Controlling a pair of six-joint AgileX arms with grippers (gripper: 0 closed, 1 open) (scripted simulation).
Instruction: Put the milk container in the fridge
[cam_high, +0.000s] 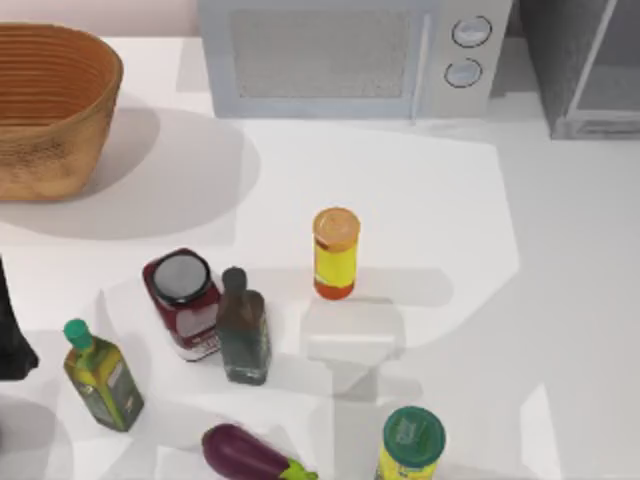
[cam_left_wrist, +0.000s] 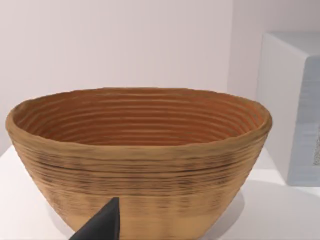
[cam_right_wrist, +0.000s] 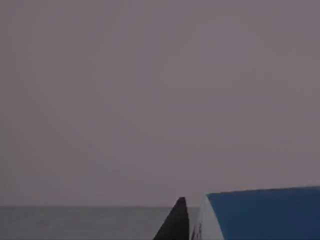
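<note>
While the left arm (cam_high: 10, 335) sits parked at the left edge of the white desk (cam_high: 560, 300), its end effector (cam_left_wrist: 102, 224) points toward a woven basket (cam_left_wrist: 140, 165). Whether that end effector is wide or narrow cannot be told.

On the right arm's wrist camera, the right end effector (cam_right_wrist: 192, 230) holds the milk container (cam_right_wrist: 260, 215). One dark finger (cam_right_wrist: 175, 222) lies against the carton's white side, just below its blue top. Behind them is a flat, plain grey surface; what that surface belongs to cannot be told.

From above, the fridge (cam_high: 585, 70) stands at the far right corner of the desk: a dark grey cabinet with a light grey frame and a slanted pale bar. Just to its left, along the far edge, is a light grey microwave (cam_high: 350, 55) with two round dials. The basket sits at the far left.

Near the middle of the desk a yellow bottle with an orange cap (cam_high: 336, 255) stands upright. To its near left, a dark red jar with a black-rimmed grey lid (cam_high: 183, 300) and a dark glass bottle (cam_high: 242, 330) stand just beside each other. Farther left is an oil bottle with a green cap (cam_high: 100, 378). At the near edge lie a purple eggplant (cam_high: 245, 455) and, to its right, a yellow container with a green lid (cam_high: 412, 445).
</note>
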